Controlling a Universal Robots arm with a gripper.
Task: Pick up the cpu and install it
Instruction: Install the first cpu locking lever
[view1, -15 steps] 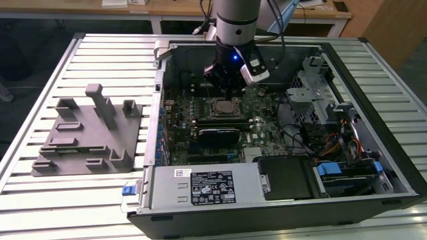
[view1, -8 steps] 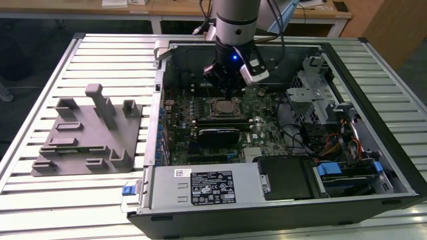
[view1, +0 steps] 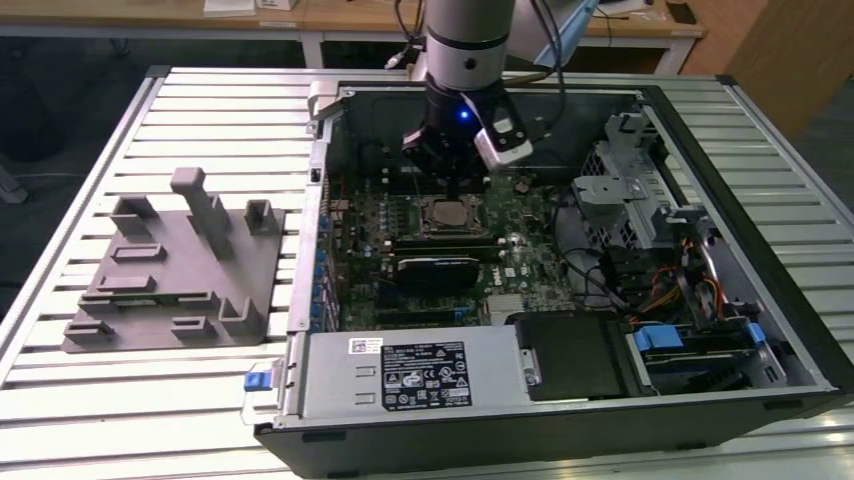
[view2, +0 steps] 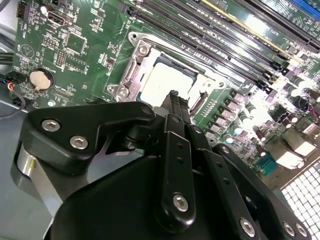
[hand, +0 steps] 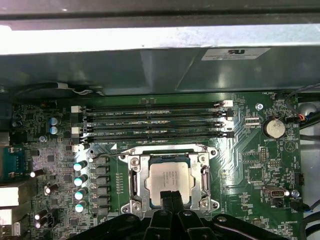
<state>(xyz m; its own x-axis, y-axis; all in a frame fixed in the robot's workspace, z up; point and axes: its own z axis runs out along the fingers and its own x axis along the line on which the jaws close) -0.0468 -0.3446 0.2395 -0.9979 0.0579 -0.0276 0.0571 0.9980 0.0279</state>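
The cpu lies flat in its socket on the green motherboard, inside the open computer case. Its pale silver top shows within the metal socket frame in both wrist views. My gripper hangs just above the cpu, close to one of its edges. The black fingertips are pressed together with nothing between them, and they cover that edge of the chip. In the second wrist view the gripper points down at the socket.
A grey moulded fixture with upright blocks sits on the slatted table at the exterior view's left. In the case are a black glossy component, the power supply, a drive cage and cables. Memory slots run beside the socket.
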